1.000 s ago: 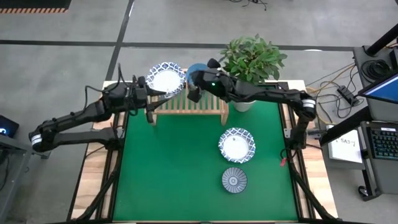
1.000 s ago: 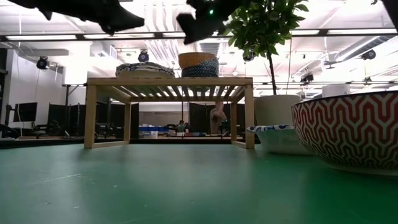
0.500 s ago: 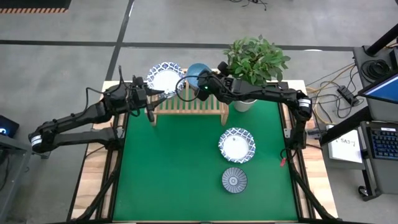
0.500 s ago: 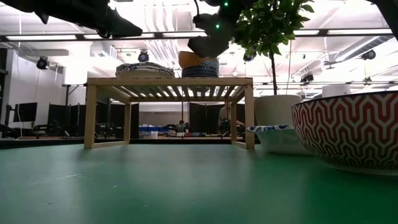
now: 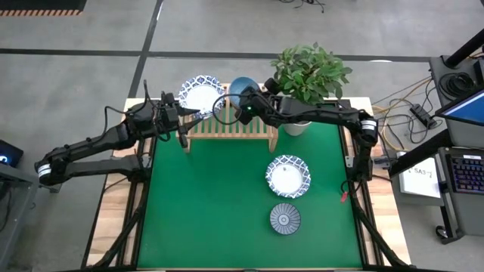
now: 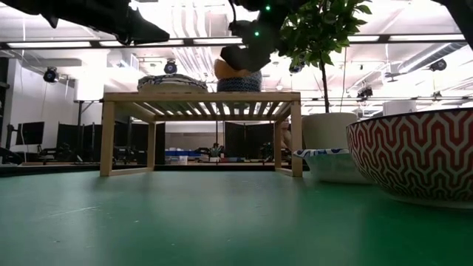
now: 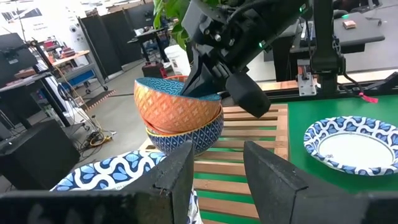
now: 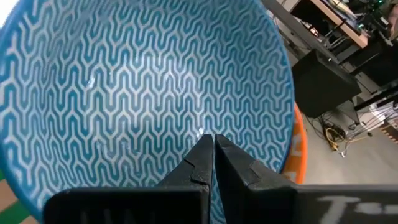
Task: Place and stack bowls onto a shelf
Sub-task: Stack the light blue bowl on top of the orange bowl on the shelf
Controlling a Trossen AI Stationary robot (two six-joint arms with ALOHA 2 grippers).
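Since the right gripper (image 8: 208, 144) has its two fingers pressed together with nothing visible between them, it holds nothing; it points into the orange bowl (image 7: 177, 104), whose blue zigzag inside fills that wrist's view. That bowl sits directly under the gripper, tilted, nested in a dark-blue patterned bowl (image 7: 189, 134) on the shelf (image 7: 264, 130). Both look like glazed ceramic: stiff, smooth, likely slippery and easy to chip, and not heavy. My judgement is that a pinch across the rim is the only good hold, one finger inside and one outside, and that the tilted bowl should be nudged level rather than dropped.

Beside this pair, toward the left gripper (image 7: 217, 158), a stack of white bowls (image 5: 200, 95) with blue rims rests on the shelf's other end. The left gripper hovers just over that stack, fingers spread, holding nothing.

Farther from both grippers, on the bench (image 5: 204, 204), another white bowl (image 5: 287, 175) and a grey patterned bowl (image 5: 285, 219) lie apart and empty, not yet shelved.
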